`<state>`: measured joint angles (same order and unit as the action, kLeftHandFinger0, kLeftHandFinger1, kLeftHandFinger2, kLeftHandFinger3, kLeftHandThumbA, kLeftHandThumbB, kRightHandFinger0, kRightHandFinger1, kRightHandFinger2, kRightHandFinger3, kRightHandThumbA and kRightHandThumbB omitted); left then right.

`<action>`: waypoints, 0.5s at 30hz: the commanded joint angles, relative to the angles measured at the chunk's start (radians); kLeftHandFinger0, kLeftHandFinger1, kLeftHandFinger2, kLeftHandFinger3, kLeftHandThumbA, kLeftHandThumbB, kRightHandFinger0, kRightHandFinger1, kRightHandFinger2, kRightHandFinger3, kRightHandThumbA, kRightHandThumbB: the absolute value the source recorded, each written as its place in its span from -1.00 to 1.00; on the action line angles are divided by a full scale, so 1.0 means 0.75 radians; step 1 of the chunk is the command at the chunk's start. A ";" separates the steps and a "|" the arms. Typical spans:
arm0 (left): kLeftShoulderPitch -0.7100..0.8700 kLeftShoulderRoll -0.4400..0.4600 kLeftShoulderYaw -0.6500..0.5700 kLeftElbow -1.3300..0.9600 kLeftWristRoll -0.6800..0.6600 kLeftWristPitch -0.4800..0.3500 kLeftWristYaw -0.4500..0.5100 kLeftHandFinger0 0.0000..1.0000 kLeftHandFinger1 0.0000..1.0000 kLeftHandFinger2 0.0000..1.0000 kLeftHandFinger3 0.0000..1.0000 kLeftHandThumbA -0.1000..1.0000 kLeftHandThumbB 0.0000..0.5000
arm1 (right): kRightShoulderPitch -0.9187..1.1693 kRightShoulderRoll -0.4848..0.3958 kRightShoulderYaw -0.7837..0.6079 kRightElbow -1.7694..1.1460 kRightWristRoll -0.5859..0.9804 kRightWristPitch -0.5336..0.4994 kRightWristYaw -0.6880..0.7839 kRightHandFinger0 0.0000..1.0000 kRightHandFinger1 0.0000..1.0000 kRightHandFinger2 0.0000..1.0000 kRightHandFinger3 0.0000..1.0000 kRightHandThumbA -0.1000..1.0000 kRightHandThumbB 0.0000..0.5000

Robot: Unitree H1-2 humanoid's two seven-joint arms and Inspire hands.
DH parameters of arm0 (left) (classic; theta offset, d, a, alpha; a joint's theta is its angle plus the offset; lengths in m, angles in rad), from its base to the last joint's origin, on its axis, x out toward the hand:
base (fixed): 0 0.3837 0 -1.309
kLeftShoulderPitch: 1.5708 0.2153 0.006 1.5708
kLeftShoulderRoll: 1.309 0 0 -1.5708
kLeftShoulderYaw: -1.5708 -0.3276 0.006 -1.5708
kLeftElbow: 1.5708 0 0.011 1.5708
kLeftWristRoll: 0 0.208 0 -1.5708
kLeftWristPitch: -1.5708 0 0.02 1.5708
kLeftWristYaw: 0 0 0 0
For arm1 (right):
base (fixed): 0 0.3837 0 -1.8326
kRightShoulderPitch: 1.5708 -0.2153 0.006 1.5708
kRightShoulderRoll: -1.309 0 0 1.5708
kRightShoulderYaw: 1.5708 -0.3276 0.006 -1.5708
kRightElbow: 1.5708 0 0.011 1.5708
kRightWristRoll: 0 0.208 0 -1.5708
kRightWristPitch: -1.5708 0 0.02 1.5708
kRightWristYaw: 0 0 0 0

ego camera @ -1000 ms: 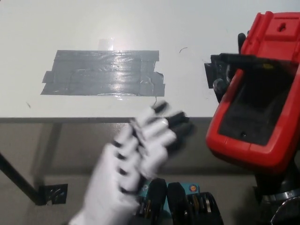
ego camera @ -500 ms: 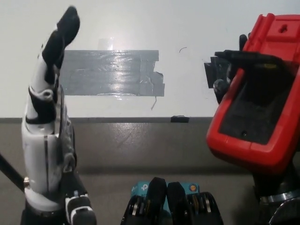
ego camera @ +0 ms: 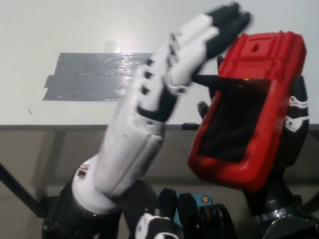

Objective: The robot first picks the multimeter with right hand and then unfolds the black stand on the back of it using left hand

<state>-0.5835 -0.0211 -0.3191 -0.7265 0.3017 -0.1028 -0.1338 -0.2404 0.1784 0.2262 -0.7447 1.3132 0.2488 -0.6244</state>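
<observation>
Multimeter (ego camera: 246, 112) is sitting at 3 o'clock of the frame, back face toward me, tilted, held above the table edge (ego camera: 50, 127). My right hand (ego camera: 294, 124) is gripping it from behind. My left hand (ego camera: 172, 74) is reaching in from 7 o'clock, fingers (ego camera: 219, 22) extended and holding nothing, tips blurred by the top left corner of the case. I'm judging the black stand (ego camera: 234, 82) is swung wide open, sticking out from the case. Risk: I'm pushing on the case instead of catching the stand, twisting the meter in the grip. Grey tape patch (ego camera: 99, 77) at 10 o'clock is irrelevant.
</observation>
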 commanded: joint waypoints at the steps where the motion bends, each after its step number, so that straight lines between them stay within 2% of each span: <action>1: -0.005 -0.001 -0.019 -0.024 -0.067 0.057 -0.075 1.00 1.00 1.00 1.00 1.00 0.60 | -0.021 0.030 0.025 -0.013 -0.022 -0.013 0.054 -1.00 -0.65 0.27 1.00 -1.00 -0.51; 4: 0.014 -0.006 -0.023 -0.028 -0.048 0.054 -0.083 1.00 1.00 1.00 1.00 1.00 0.52 | -0.024 0.025 0.021 -0.003 -0.018 -0.026 0.095 -1.00 -0.58 0.38 1.00 -1.00 -0.59; 5: 0.020 -0.009 -0.025 -0.025 -0.046 0.045 -0.082 1.00 1.00 1.00 1.00 1.00 0.56 | -0.024 0.020 0.018 0.000 -0.009 -0.028 0.105 -1.00 -0.56 0.41 1.00 -1.00 -0.59; 6: 0.024 -0.009 -0.024 -0.026 -0.048 0.047 -0.085 1.00 1.00 1.00 1.00 1.00 0.55 | -0.022 0.016 0.018 0.002 -0.008 -0.028 0.110 -1.00 -0.56 0.40 0.92 -1.00 -0.58; 8: 0.040 -0.011 -0.016 -0.041 -0.030 0.069 -0.094 1.00 1.00 1.00 1.00 1.00 0.81 | -0.026 0.010 0.015 0.005 -0.013 -0.025 0.115 -1.00 -0.60 0.40 0.75 -1.00 -0.58; 9: 0.038 0.005 -0.001 -0.043 0.004 0.048 -0.097 1.00 1.00 1.00 1.00 1.00 0.84 | -0.030 0.010 0.012 0.002 -0.029 -0.024 0.105 -1.00 -0.64 0.35 0.66 -1.00 -0.52; 12: 0.031 0.028 0.040 -0.026 0.165 -0.045 -0.080 1.00 1.00 1.00 1.00 1.00 0.84 | -0.040 0.006 0.004 -0.011 -0.027 -0.026 0.093 -1.00 -0.75 0.23 0.75 -1.00 -0.52; 13: 0.027 0.033 0.051 -0.018 0.205 -0.073 -0.071 1.00 1.00 1.00 1.00 1.00 0.85 | -0.042 0.010 0.002 -0.017 -0.023 -0.028 0.080 -1.00 -0.72 0.25 0.80 -1.00 -0.52; 15: 0.013 0.045 0.078 0.000 0.216 -0.123 -0.046 1.00 1.00 1.00 1.00 1.00 0.98 | -0.044 0.008 -0.006 -0.018 -0.010 -0.037 0.100 -1.00 -0.62 0.26 0.93 -1.00 -0.50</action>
<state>-0.5443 -0.0027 -0.2995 -0.7285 0.3564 -0.1079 -0.1826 -0.2372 0.1711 0.2303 -0.7233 1.2983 0.2484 -0.6060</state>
